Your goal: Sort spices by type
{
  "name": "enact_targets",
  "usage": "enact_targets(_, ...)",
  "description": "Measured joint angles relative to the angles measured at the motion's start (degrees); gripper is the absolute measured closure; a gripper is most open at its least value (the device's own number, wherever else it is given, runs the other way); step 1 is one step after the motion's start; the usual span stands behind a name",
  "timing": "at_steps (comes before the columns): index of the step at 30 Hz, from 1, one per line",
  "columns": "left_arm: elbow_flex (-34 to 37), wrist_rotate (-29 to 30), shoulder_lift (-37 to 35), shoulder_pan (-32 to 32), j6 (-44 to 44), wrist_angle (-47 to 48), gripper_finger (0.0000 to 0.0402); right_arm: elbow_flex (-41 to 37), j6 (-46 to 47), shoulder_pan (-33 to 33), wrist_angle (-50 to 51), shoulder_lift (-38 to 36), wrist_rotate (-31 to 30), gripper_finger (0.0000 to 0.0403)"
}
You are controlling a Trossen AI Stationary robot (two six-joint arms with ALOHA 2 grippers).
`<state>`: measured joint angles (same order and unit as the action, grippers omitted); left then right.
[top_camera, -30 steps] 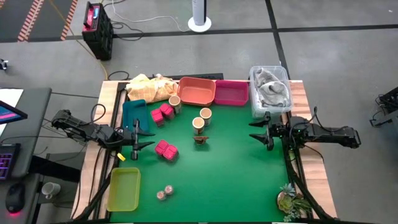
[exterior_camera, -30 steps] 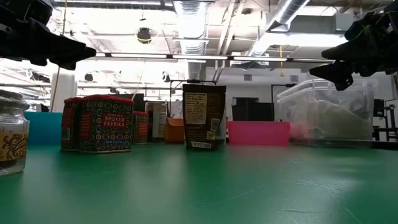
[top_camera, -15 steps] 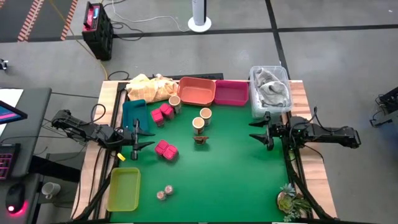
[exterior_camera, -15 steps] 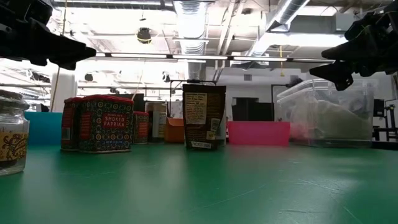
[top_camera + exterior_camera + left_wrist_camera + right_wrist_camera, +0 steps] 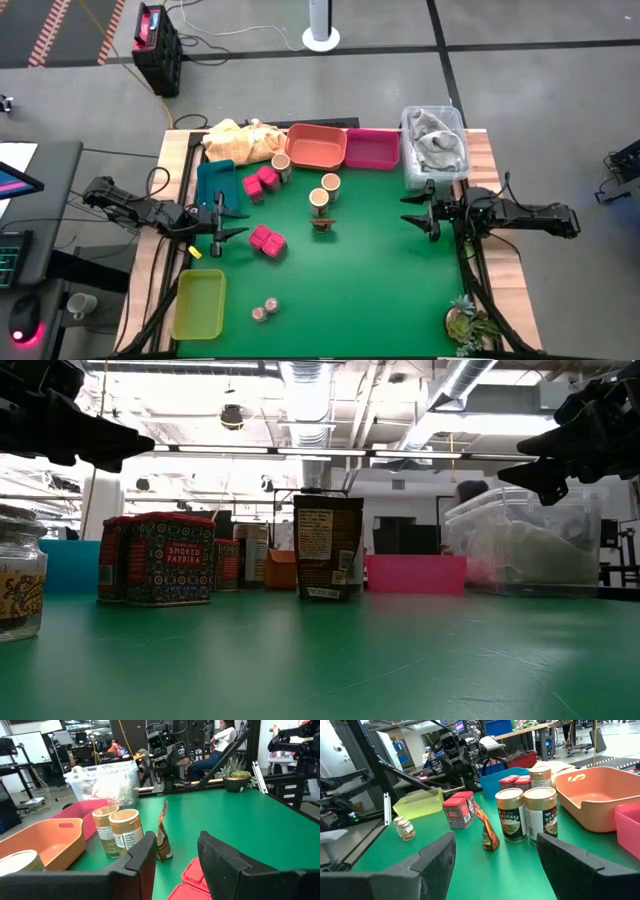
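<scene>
Both dark arms hang above the green table [image 5: 380, 290], one at each side edge. The left gripper [image 5: 222, 229] has its fingers parted with nothing between them, just beside the two pink-red cube boxes [image 5: 267, 240]. The right gripper [image 5: 420, 212] is also parted and empty, near the clear plastic bin [image 5: 434, 145]. Two tan-lidded round jars [image 5: 324, 192] stand mid-table with a brown twiggy pouch [image 5: 322, 224] just beside them; a third jar [image 5: 281, 163] and more red boxes [image 5: 260, 182] sit by the teal tray [image 5: 214, 180]. Two tiny brownish shakers [image 5: 264, 311] rest near the yellow-green tray [image 5: 199, 303].
</scene>
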<state>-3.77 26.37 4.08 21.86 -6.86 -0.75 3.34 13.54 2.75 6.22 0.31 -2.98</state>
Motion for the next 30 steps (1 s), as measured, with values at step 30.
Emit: enact_targets(30, 0.24, 5.51, 0.02, 0.0, 19.39, -6.94, 0.0269, -0.14, 6.99, 0.03, -8.07, 0.01, -0.17, 0.0101)
